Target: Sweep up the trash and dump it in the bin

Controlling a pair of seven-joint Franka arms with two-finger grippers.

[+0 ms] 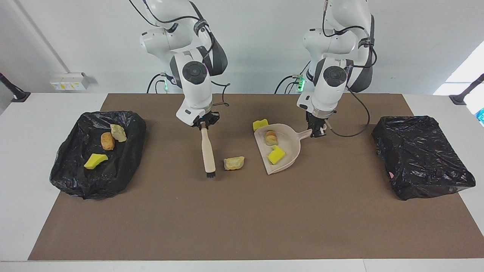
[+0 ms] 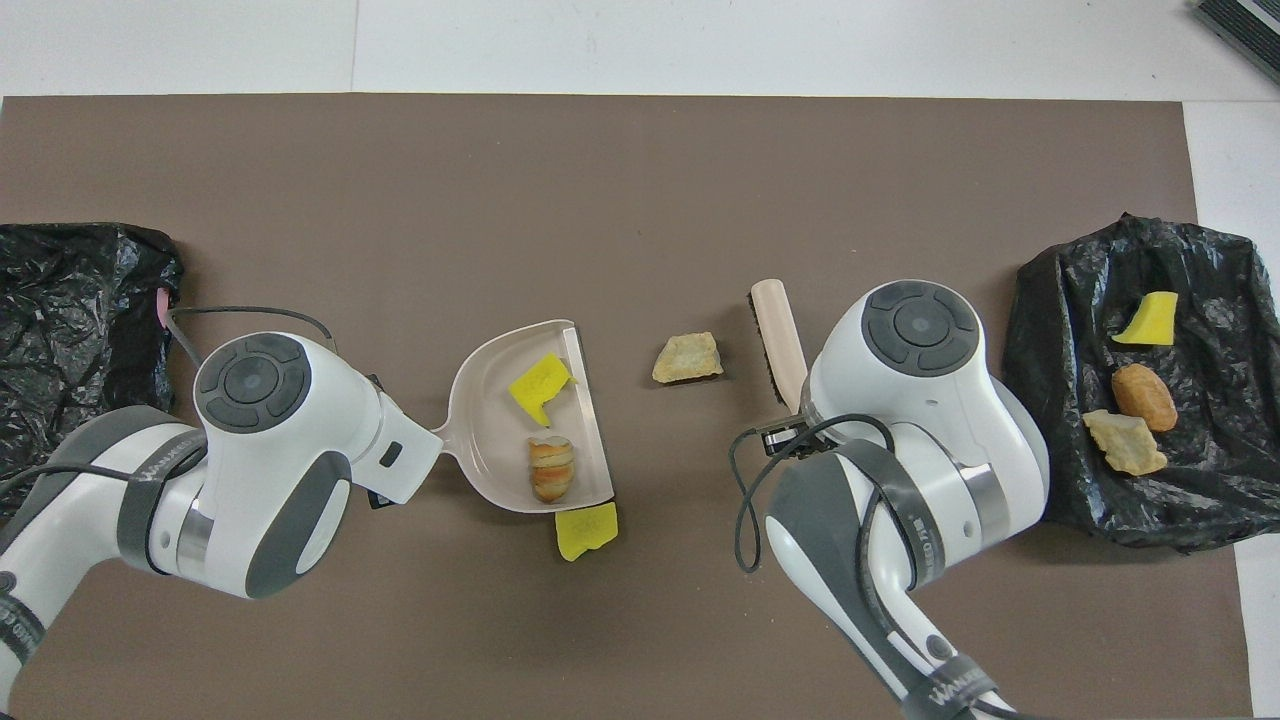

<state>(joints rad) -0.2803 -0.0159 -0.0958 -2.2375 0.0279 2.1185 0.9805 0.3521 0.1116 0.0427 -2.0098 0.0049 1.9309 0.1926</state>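
Right gripper (image 1: 203, 125) clamping brush (image 1: 207, 153) nearly level, left gripper (image 1: 317, 131) holding dustpan (image 1: 289, 151)

I see a white table (image 1: 22, 158) covered by a brown mat (image 1: 242, 219); on the mat lie a beige dustpan (image 1: 289, 153), a pale rock-like lump (image 1: 233, 163), a yellow sponge chunk (image 1: 260, 123) just beside the pan, and a black-lined bin (image 1: 421, 160) (image 1: 75, 181) at each end

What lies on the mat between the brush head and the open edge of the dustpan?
One pale beige lump sits alone between the brush bristles and the dustpan; the surrounding mat is bare. Both views show it, the overhead view most plainly.
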